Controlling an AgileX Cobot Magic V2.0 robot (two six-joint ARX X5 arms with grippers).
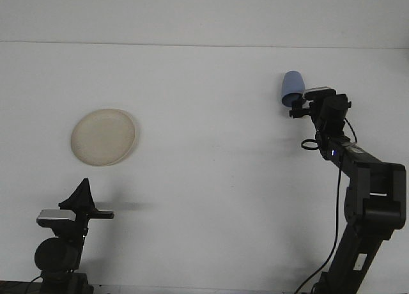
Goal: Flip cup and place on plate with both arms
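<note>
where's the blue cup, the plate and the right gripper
blue cup point(293, 85): front view, on its side wall
plate point(103, 136): front view, on its bare centre
right gripper point(297, 105): front view, at the fingertips by the cup's lower rim

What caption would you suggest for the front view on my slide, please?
Right gripper reaches the blue cup; left gripper waits near the cream plate.

Item: plain white matte tabletop point(211, 179), flat and unmarked, filling nearly the whole front view from the near edge to a far edge that runs straight across the upper part. Soft grey shadows lie on it near the near-left corner and along the right side.

Item: plain white wall point(204, 13), behind the far edge.
</note>
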